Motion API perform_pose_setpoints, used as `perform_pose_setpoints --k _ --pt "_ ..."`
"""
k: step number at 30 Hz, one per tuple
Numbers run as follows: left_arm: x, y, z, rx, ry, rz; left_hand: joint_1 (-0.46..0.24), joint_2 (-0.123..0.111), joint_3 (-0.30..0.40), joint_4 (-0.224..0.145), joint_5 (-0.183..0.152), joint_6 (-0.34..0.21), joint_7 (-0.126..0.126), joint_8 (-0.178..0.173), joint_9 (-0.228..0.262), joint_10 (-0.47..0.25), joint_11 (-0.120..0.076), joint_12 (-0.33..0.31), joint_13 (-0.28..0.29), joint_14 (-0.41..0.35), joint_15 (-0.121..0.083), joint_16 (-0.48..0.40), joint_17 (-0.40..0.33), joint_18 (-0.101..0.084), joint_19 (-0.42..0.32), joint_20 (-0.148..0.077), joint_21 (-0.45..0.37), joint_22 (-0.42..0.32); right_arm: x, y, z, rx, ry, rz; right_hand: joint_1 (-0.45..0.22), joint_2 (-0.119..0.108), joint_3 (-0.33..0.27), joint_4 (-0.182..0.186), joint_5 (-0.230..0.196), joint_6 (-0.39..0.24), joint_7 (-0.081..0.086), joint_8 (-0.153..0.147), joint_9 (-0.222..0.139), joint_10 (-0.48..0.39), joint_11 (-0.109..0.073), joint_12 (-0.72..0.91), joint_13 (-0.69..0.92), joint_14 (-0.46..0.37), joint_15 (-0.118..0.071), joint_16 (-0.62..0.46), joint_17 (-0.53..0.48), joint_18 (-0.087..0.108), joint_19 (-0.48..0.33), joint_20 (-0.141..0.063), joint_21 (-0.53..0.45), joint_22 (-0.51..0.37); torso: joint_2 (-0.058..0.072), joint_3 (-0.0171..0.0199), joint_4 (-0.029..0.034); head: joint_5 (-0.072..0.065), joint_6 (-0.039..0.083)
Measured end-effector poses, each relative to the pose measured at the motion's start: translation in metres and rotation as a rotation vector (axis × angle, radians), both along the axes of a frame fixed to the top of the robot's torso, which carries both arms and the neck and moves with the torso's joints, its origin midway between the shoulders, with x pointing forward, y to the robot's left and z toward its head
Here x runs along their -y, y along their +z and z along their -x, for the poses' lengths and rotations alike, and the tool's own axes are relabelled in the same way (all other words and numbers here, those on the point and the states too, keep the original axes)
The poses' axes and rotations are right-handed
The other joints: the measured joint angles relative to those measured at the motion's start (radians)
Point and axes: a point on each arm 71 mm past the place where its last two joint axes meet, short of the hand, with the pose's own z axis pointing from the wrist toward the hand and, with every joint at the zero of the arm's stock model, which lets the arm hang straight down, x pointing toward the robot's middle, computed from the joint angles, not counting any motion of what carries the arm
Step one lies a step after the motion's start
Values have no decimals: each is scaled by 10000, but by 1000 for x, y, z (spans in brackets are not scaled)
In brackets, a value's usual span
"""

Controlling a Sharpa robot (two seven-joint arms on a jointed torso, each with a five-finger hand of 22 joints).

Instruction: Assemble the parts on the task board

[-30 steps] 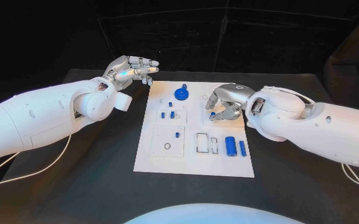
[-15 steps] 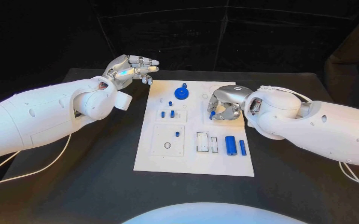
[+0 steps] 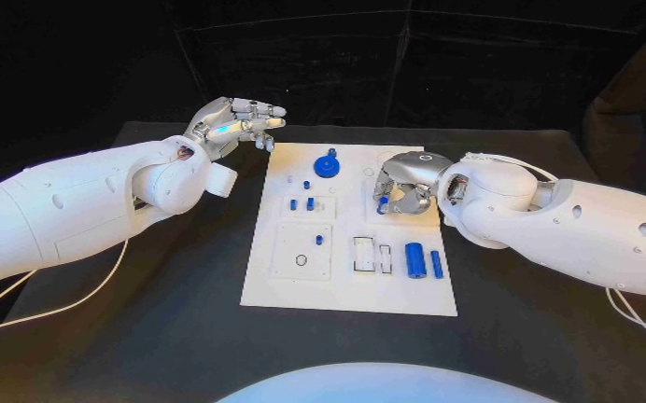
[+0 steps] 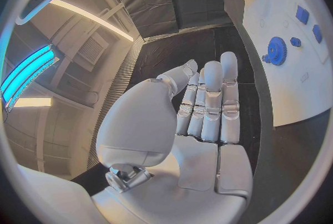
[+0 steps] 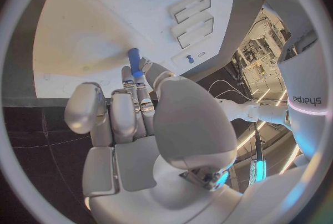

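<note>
right hand (image 3: pixel 404 188) pinched a small blue peg (image 5: pixel 134 61) in its fingers, peg's long axis pointing down at the task board (image 3: pixel 347 286) | left hand (image 3: pixel 237 126) hovered off-board over the desk, fingers apart, empty (farther hand)

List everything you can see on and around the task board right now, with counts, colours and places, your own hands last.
Task board: one, white, middle of the black table.
Gear: one, blue, far end of the board.
Small pegs: several, blue, left half of the board.
Cylinders: two, blue, side by side at the near right.
Small peg: one, blue, pinched by the right hand over the board.
Left hand: silver, raised off the board's far left, holding nothing.
Right hand: silver, over the board's right side.
</note>
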Motion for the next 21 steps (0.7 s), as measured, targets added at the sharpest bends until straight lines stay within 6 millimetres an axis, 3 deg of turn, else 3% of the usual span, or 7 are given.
perform_pose_setpoints --k 21 --pt "-2 0 0 -42 32 -31 2 -3 1 -1 0 0 0 0 0 0 0 0 -1 0 0 0 -22 0 0 0 -70 -9 -1 3 6 488 111 -352 -3 -3 392 -145 -68 223 -25 -2 -7 532 -104 -41 34 38 -107 135 138 -1 105 -106 92 176 -7 0 -3 20 -15"
